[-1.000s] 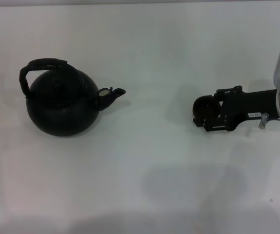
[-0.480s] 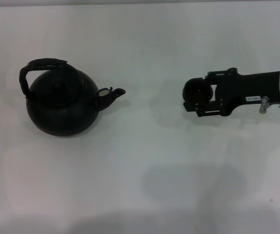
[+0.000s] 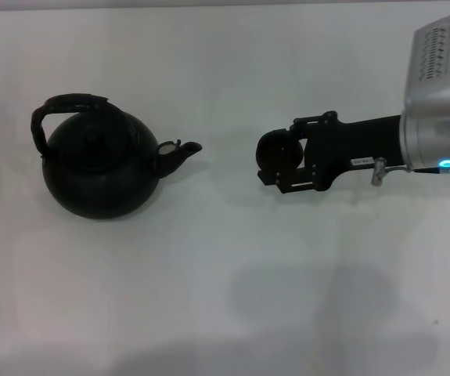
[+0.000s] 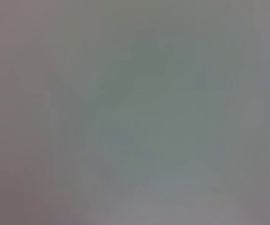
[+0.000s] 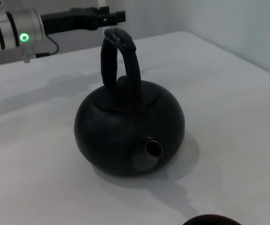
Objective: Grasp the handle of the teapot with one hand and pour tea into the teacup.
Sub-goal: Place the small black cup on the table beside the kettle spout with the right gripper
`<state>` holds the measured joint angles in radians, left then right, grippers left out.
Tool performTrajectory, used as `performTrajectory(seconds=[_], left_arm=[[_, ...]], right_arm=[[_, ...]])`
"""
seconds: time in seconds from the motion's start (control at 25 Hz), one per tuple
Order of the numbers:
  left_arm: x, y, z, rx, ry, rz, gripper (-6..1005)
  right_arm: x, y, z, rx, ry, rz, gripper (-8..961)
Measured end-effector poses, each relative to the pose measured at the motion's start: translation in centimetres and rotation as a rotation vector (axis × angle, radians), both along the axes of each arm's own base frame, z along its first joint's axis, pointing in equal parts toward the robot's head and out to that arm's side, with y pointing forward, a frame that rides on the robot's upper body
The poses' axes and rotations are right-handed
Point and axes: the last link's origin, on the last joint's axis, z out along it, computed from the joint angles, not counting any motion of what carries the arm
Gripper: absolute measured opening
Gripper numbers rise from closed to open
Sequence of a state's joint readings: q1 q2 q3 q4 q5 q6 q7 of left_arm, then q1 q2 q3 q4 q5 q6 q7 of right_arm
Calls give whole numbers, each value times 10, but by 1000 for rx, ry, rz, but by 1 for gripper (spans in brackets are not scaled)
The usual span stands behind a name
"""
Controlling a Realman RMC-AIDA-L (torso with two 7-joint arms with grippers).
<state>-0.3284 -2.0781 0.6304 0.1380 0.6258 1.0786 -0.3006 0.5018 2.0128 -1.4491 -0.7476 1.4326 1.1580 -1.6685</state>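
The teapot (image 3: 99, 163) sits on the white table (image 3: 209, 298), its handle (image 3: 64, 110) arched over the lid and its spout toward the right gripper (image 3: 270, 162). That gripper holds the teacup (image 3: 275, 153) between its fingers, well apart from the spout. The left gripper (image 5: 107, 18) hovers beyond the teapot; it stands open, though how wide cannot be told.
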Motion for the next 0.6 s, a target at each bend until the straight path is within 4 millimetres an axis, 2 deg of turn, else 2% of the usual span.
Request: performTrajectory(seconds=[0.6], left_arm=[[1, -2, -5, -16, -5, -2, 835]], right_arm=[[12, -3, -20, 15, -77, -27, 725]])
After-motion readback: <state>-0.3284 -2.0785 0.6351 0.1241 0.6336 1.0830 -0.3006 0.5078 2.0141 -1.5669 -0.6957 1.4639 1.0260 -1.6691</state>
